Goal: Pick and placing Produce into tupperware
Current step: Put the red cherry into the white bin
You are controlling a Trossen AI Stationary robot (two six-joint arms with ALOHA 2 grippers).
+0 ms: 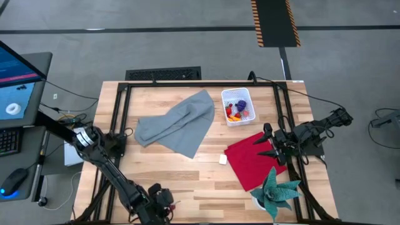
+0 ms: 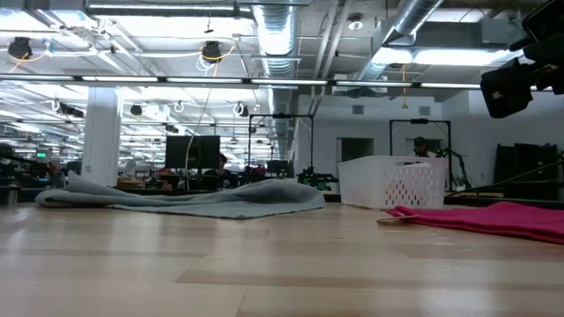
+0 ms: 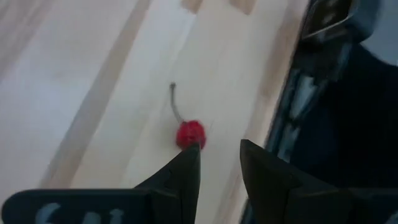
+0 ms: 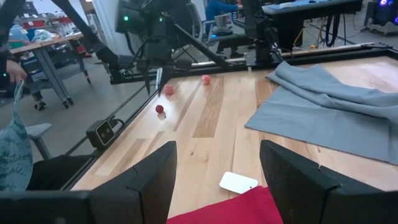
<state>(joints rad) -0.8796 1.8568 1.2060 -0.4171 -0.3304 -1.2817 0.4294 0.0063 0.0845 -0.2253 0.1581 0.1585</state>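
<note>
The white perforated tupperware [image 1: 238, 106] [image 2: 392, 182] stands at the far right of the table. It holds several small toy pieces in red, yellow and purple [image 1: 235, 110]. My left gripper [image 1: 164, 199] [image 3: 219, 163] is open at the near left edge. It hangs just over a red cherry with a stem [image 3: 190, 134] that lies on the wood, one fingertip right beside it. Two more red berries [image 4: 168, 90] [image 4: 206, 79] lie close by. My right gripper [image 1: 265, 142] [image 4: 217, 177] is open above the red cloth [image 1: 256, 159].
A crumpled grey cloth [image 1: 178, 122] [image 4: 323, 106] lies mid-table. A small white cube [image 1: 222, 160] [image 4: 238, 182] sits at the red cloth's corner. A teal plant-like toy [image 1: 275, 190] lies at the near right. A dark metal frame [image 1: 119, 112] borders the table.
</note>
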